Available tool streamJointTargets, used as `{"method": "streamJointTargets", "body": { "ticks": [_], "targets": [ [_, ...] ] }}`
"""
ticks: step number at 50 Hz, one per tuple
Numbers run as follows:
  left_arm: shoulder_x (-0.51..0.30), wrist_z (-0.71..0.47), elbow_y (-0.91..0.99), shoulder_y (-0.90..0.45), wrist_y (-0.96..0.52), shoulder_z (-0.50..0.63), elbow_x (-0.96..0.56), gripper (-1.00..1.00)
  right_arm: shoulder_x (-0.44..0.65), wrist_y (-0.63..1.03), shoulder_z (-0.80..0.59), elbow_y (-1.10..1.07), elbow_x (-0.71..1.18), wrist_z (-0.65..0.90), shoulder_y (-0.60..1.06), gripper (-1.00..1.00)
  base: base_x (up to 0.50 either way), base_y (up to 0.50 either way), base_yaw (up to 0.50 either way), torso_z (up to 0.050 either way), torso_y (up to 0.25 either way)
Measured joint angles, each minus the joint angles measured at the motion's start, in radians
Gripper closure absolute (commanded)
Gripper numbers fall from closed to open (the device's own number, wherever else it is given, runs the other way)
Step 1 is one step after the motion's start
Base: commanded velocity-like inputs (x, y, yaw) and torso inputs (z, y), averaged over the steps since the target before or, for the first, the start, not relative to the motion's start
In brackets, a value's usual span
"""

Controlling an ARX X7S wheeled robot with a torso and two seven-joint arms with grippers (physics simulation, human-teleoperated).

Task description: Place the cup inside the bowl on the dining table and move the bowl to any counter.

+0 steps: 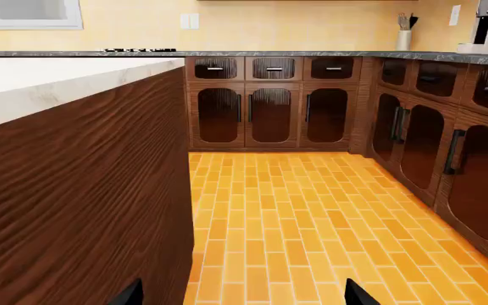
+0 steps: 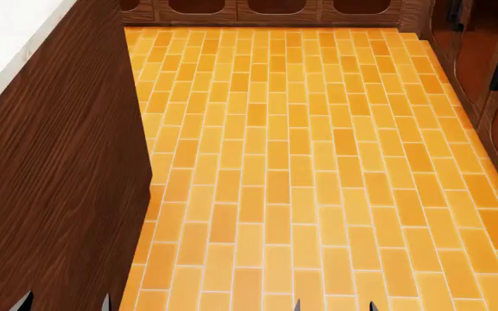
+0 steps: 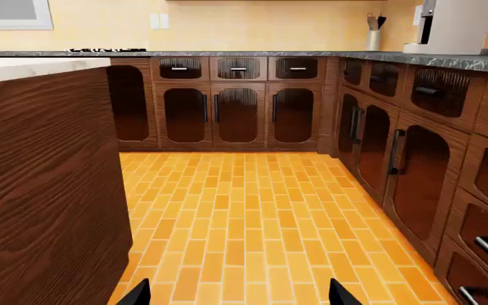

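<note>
Both claws open and empty: left claw (image 1: 238,293) tips spread beside the dining worktop's (image 1: 49,79) dark wood side, right claw (image 3: 238,293) tips apart over the orange brick floor (image 2: 310,168). Black marble worktop (image 3: 312,55) runs behind, above brown cabinets (image 3: 239,105). Cup and bowl out of view.

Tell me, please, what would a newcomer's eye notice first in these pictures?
First, the bright orange brick-pattern floor, which fills the middle of every view. Next, the dining table with its white top and dark wood side beside the robot's left arm. Then the dark cabinets under the counter along the far wall.
</note>
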Motion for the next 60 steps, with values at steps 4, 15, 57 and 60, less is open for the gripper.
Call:
{"method": "streamJointTargets", "body": {
  "ticks": [4, 15, 57, 60],
  "targets": [
    [-0.006, -0.008, 0.002, 0.001, 0.001, 0.006, -0.005, -1.0, 0.006, -0.003, -0.008, 0.001, 0.007, 0.007, 0.0, -1.0, 0.0, 0.0, 0.0, 0.0, 0.0],
    [-0.03, -0.041, 0.007, -0.002, 0.002, 0.034, -0.03, -1.0, 0.031, -0.01, -0.04, 0.005, 0.029, 0.035, 0.002, -1.0, -0.29, 0.0, 0.0, 0.0, 0.0],
    [-0.098, -0.095, 0.011, 0.005, -0.003, 0.102, -0.112, -1.0, 0.092, 0.014, -0.122, 0.023, 0.081, 0.107, 0.015, -1.0, -0.5, 0.03, 0.0, 0.0, 0.0],
    [-0.102, -0.097, 0.011, 0.006, -0.001, 0.105, -0.115, -1.0, 0.094, 0.015, -0.125, 0.023, 0.089, 0.108, 0.015, -1.0, -0.5, 0.23, 0.0, 0.0, 0.0]
  ]
}}
